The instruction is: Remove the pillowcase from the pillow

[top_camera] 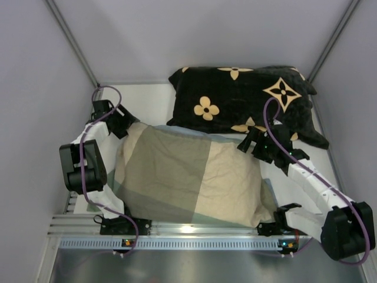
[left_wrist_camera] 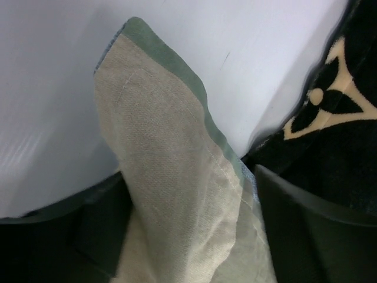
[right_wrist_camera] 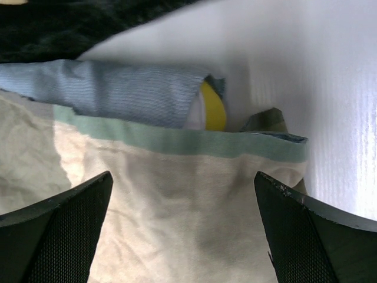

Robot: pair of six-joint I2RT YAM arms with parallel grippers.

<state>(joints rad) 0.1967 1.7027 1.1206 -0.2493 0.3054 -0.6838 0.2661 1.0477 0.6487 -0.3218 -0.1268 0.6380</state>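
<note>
Left arm sits at the far-left corner of the pillowcase [top_camera: 188, 177], which lies across the middle of the white table [top_camera: 147, 97], colour-block face up: olive, beige and sage panels, creased. Left gripper [left_wrist_camera: 189, 174] straddles that corner. In the left wrist view a beige flap with a sage-green edge stands up between the two dark fingers [left_wrist_camera: 88, 236] and fills the gap, touching both inner faces. The fingers are set fairly wide, so whether they truly pinch the cloth or only flank it I cannot tell. Black cushion [top_camera: 235, 97] with tan flower motifs lies at the far side of the table, its near edge just beside the pillowcase. Right arm reaches to the far-right corner of the pillowcase. Right gripper [right_wrist_camera: 183, 174] is released, jaws spread wide with nothing between them but the beige cloth beneath; contact with that cloth cannot be judged. Just ahead of its fingertips runs the sage hem of the case mouth, a grey-blue flap folded back above it. In that mouth a bit of the pillow [right_wrist_camera: 213, 109] shows, yellow piping and a sliver of white, the rest inside the case.
</note>
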